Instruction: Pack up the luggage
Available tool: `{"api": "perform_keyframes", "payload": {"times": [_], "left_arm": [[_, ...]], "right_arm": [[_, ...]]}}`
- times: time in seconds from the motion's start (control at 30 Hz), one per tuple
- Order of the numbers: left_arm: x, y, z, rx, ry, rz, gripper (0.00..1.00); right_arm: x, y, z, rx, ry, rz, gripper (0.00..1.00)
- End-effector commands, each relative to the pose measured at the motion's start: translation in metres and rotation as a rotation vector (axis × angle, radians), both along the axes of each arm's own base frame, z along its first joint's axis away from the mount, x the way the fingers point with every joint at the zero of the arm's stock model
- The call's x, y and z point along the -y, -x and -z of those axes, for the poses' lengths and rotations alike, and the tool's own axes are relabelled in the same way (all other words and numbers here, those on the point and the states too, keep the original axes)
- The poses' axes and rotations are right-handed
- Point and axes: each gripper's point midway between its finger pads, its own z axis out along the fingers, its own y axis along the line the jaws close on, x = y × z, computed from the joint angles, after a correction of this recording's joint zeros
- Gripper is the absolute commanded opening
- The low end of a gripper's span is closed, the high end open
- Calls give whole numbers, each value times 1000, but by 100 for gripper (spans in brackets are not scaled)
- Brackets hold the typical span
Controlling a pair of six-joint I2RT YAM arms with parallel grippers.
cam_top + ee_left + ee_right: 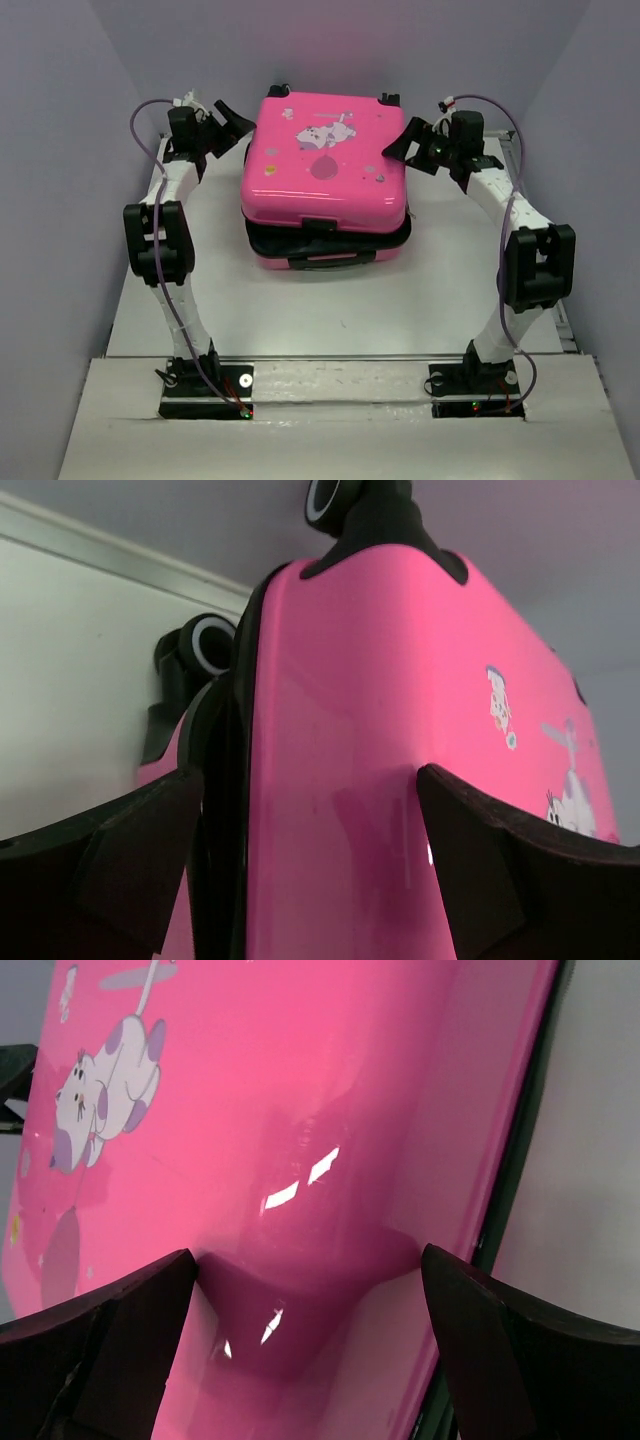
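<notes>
One hot-pink luggage (325, 165) case lies flat in the middle of the white table (300, 320), print side up. Its upper shell rests on the lower one, with the black zipper band (330, 243) showing as a dark gap along the near side. Its wheels are at the far end and its handle faces the arm bases, so its long axis appears to run from near to far.

Two arms flank the case at its far corners. The left gripper (232, 122) points right toward the far-left corner. The right gripper (405, 140) points left toward the far-right edge. Each has its jaws spread wide and holds nothing, and each wrist view is filled with pink shell between the fingers. Neither arm is clearly the nearer, so any closing press would likely come inward and down from both sides.

Two wheels (207, 645) show in the left wrist view and one handle (320, 226) on the near face. One white cartoon animal (105, 1085) sits on the lid.
</notes>
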Motion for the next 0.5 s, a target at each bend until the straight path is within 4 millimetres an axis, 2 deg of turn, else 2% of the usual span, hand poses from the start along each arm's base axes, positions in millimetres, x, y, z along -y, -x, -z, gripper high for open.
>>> {"api": "perform_keyframes", "payload": {"times": [0.0,0.03,0.07,0.1,0.13,0.17,0.2,0.23,0.27,0.3,0.37,0.4,0.43,0.47], "left_arm": [[39,26,-14,25,70,223,99],[57,31,-11,14,84,256,99],[62,35,-10,7,89,270,99],[86,50,3,-23,108,323,99],[110,62,-17,24,149,365,99],[121,72,-20,27,169,381,99],[130,88,-7,-4,191,391,99],[138,96,-17,20,207,396,99],[154,115,-44,70,227,429,99],[161,128,-41,61,236,434,99],[174,147,-58,94,250,444,99],[188,167,-81,134,267,475,99],[199,186,-92,155,280,489,99],[203,196,-91,146,298,492,99]], "right_arm": [[-23,1,-9,-8,-81,-138,100],[-26,1,0,-32,-94,-159,100],[-28,2,3,-37,-104,-169,100],[-32,2,2,-26,-126,-186,100],[-39,7,3,-36,-157,-241,99],[-46,10,1,-36,-169,-268,97],[-48,11,-2,-28,-178,-280,95],[-50,14,-5,-24,-189,-306,92],[-52,14,-6,-23,-197,-321,91],[-54,14,-9,-21,-207,-337,91],[-60,18,-11,-28,-238,-387,90],[-62,15,-12,-36,-261,-399,90],[-65,18,-14,-40,-282,-431,90],[-67,17,-16,-42,-300,-437,90]]}}
